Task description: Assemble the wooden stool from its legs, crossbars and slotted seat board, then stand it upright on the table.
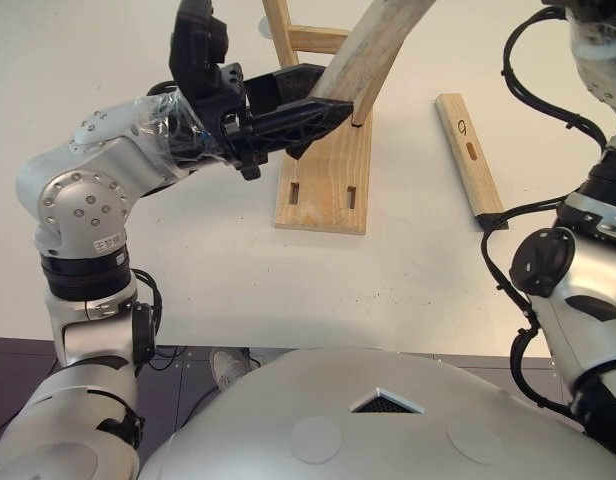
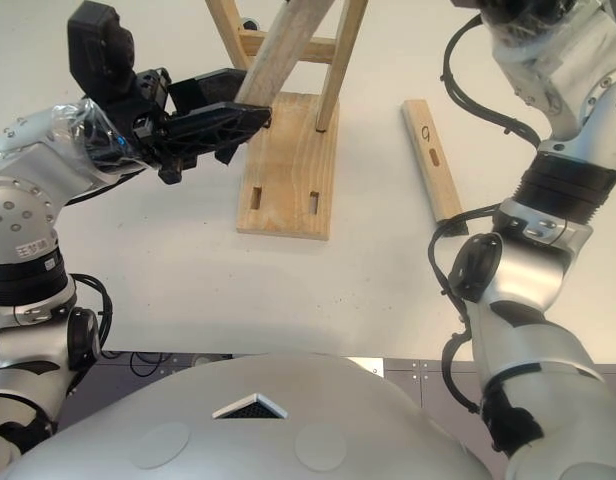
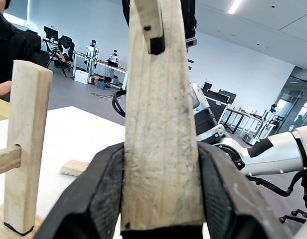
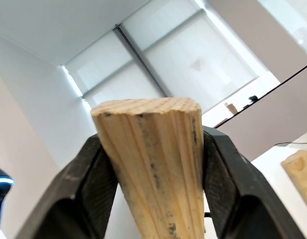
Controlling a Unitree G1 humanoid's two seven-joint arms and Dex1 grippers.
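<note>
Tilted leg held over seat board.
L gripper clamps leg's low end, R gripper its top; seat board flat on table, spare bar to its right.

A plain white surface carries the pieces. Flat on it, towards the far side and roughly central, lies a pale rectangular wooden seat board, its long side running away from the robot, with two small rectangular slots cut through it near the close end. Well apart from it, on the robot's right, lies a narrow pale wooden bar, also flat and nearly parallel to the board, with an oval slot at mid-length and a dark tip at its near end.
</note>
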